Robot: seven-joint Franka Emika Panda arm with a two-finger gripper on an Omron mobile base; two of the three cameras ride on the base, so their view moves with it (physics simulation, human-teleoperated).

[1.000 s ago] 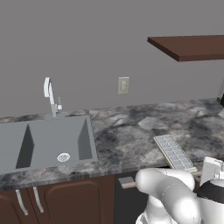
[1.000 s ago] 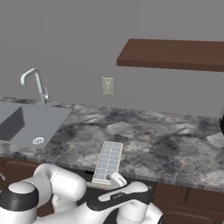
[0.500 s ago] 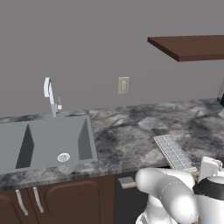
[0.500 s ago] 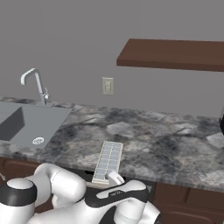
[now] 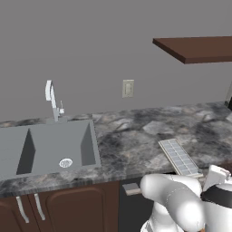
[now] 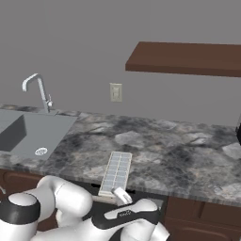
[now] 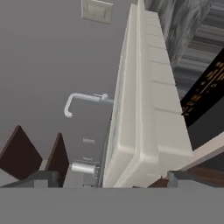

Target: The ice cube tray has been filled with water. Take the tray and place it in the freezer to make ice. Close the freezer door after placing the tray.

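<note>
At the worktop's (image 6: 188, 155) front edge, ice cube tray (image 6: 116, 172) lying flat right of the sink (image 5: 50, 147), fingers (image 7: 109, 177) spread wide apart around its near end, nothing gripped.

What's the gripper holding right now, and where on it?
Nothing yet. The gripper is open, its fingers either side of the ice cube tray's near end at the counter edge, not clamped.
</note>
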